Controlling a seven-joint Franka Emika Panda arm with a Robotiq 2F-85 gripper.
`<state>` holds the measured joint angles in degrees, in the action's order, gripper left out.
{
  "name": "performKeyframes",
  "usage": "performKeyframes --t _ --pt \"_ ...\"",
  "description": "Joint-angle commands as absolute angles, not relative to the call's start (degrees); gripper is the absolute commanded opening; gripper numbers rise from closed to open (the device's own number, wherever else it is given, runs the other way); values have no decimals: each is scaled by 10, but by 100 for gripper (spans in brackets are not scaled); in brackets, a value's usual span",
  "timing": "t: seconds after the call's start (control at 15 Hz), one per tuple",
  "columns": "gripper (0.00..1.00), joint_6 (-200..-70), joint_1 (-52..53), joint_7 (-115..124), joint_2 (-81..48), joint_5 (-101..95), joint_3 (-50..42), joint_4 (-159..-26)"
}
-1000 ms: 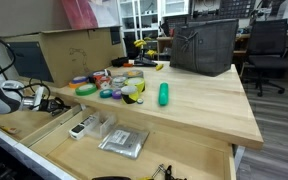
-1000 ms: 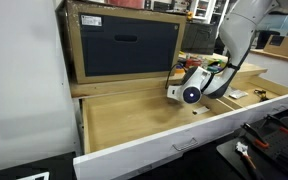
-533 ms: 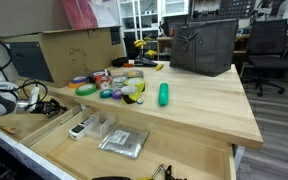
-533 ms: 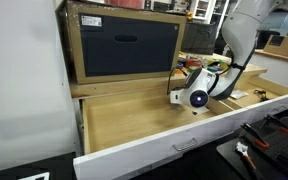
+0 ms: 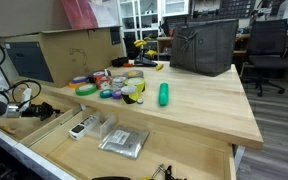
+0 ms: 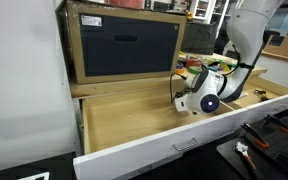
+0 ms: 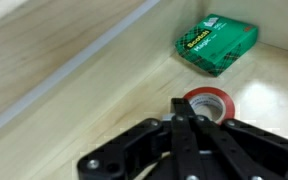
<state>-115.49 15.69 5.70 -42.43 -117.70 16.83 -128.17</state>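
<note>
Red tape roll (image 7: 212,100) lies flat on the drawer floor (image 7: 74,120) right of centre in the wrist view, just beyond the gripper's tip and partly hidden by it. The jaws look pressed together on nothing. The roll is round, so it has no long axis. Farther off, at upper right, 1 green tape box (image 7: 217,42) lies diagonally, apart from the roll.
</note>
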Motion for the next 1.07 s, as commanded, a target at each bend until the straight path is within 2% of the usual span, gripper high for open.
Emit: performKeyframes --t 0.0,0.33,0.67,0.73,0.87,1.0 --pt "0 -1191 157 41 -420 -1212 179 -1337" --pt "0 -1199 158 57 -374 -1278 206 -1418" --pt "0 -1144 149 261 -310 -1254 254 -1476" --pt "26 -1143 147 294 -298 -1245 263 -1486" --pt "32 -1153 140 360 -278 -1224 280 -1507" --pt "47 -1185 126 407 -237 -1193 294 -1524"
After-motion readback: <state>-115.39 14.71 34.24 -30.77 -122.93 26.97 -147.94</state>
